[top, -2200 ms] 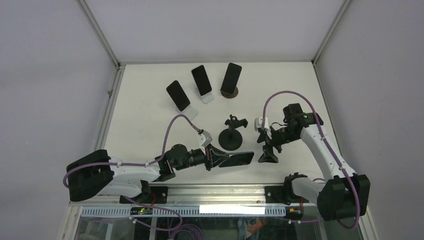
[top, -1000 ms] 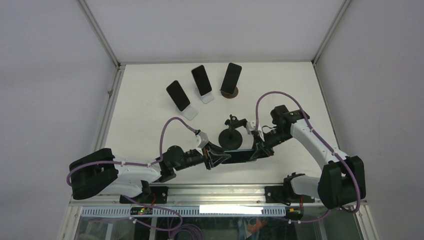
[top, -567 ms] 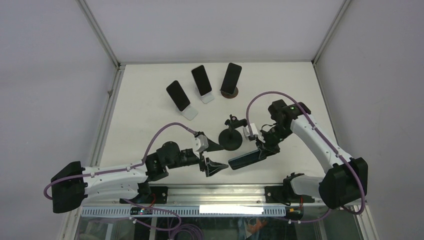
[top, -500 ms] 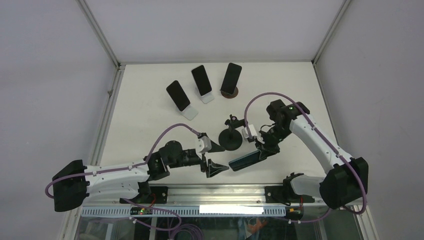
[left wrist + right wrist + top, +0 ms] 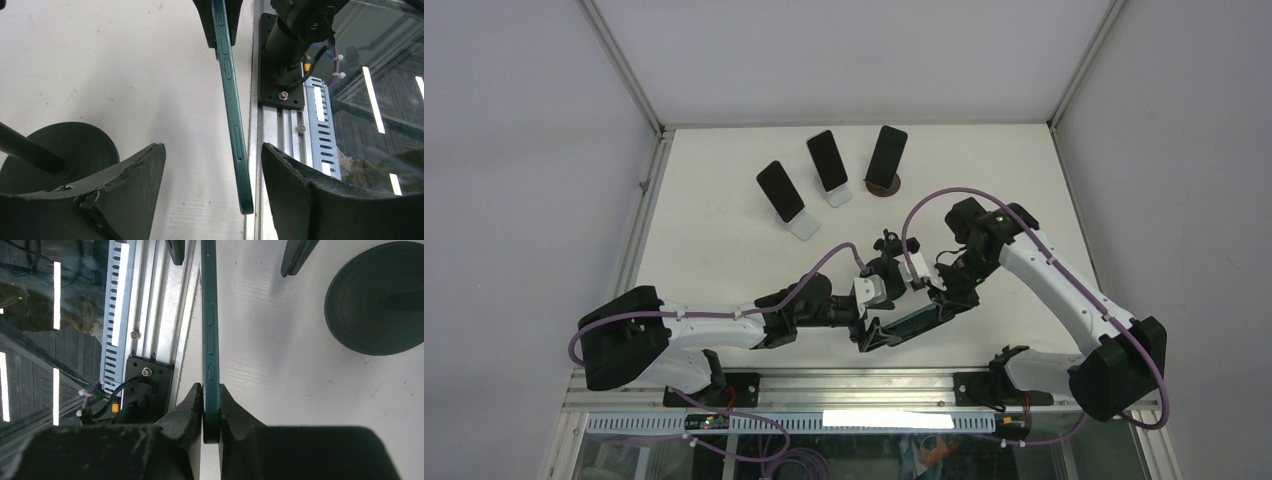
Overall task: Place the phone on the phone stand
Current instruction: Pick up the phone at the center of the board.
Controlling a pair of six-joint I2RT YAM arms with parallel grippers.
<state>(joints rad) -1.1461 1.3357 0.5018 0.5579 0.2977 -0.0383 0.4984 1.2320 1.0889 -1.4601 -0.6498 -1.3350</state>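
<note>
The phone [image 5: 922,316], dark green and seen edge-on, hangs tilted well above the table near its front edge. My right gripper [image 5: 944,300] is shut on its far end; in the right wrist view both fingers press the phone [image 5: 210,340] at the right gripper [image 5: 211,390]. My left gripper [image 5: 871,335] is open and straddles the phone's near end. In the left wrist view the phone [image 5: 231,100] passes between the jaws of the left gripper [image 5: 212,147], nearer the right finger and touching neither. The black phone stand [image 5: 886,244] stands just behind both grippers, its round base [image 5: 380,305] beside the phone.
Three other phones lean on stands at the back: left [image 5: 780,190], middle [image 5: 828,160], right [image 5: 887,155]. The aluminium rail [image 5: 864,378] with the arm bases runs along the table's front edge, just under the phone. A glass panel lies beyond it.
My left gripper let go of the phone, opened, drew back left, then came back to straddle its near end. My right gripper took hold of the phone and tilted it.
</note>
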